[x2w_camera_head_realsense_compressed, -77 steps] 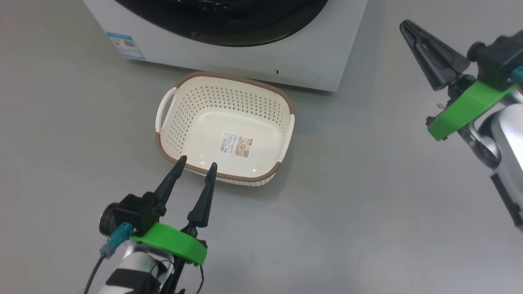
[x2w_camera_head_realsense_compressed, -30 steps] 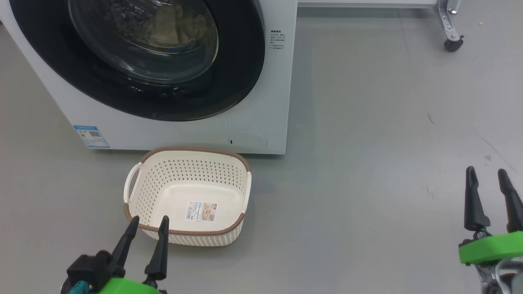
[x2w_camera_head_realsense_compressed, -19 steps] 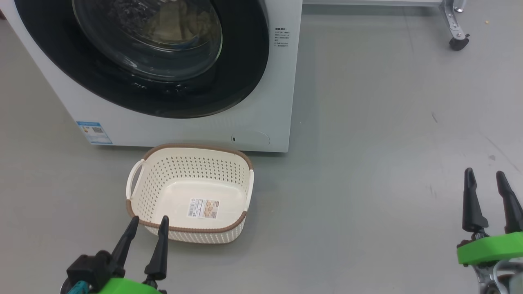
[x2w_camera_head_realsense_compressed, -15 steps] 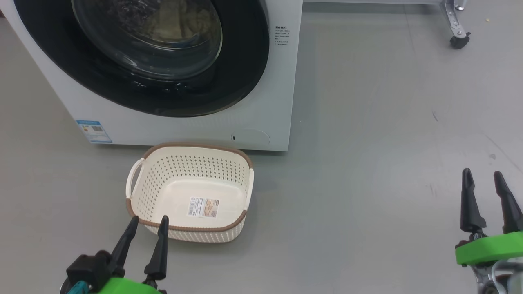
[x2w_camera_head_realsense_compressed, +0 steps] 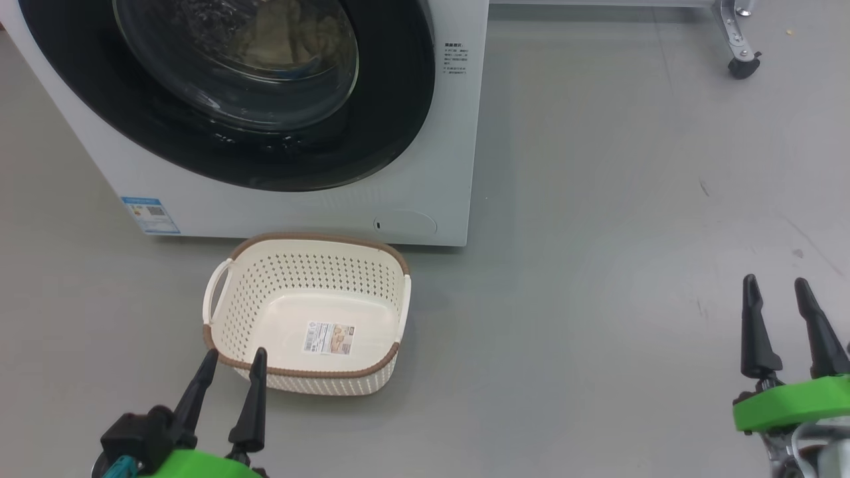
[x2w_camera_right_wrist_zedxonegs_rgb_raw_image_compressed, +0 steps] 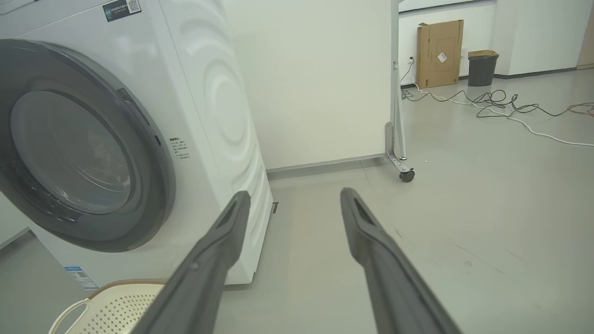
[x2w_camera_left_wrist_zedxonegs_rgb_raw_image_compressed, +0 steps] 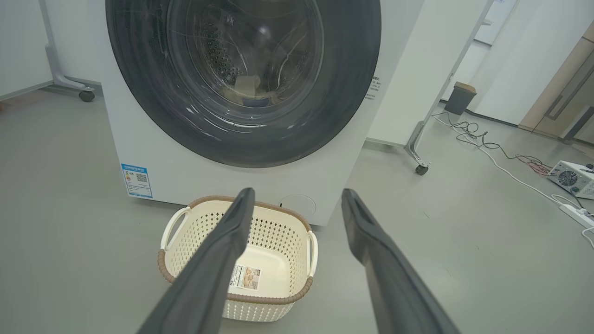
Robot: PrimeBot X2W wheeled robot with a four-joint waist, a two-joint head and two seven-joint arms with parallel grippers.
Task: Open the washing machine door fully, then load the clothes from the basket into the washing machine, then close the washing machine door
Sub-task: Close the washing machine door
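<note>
Grey floor (x2w_camera_head_realsense_compressed: 597, 265), blue-labelled washing machine (x2w_camera_head_realsense_compressed: 438, 166), stickered basket (x2w_camera_head_realsense_compressed: 312, 386), left gripper (x2w_camera_head_realsense_compressed: 236, 352) and right gripper (x2w_camera_head_realsense_compressed: 775, 279) agape

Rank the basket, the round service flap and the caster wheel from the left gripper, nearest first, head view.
1. basket, just ahead of the left gripper.
2. round service flap, low on the washing machine, behind the basket.
3. caster wheel, far upper right.

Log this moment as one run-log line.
washing machine door: shut | clothes: inside, behind door glass | basket: empty | left gripper: jaws open, empty | right gripper: jaws open, empty
</note>
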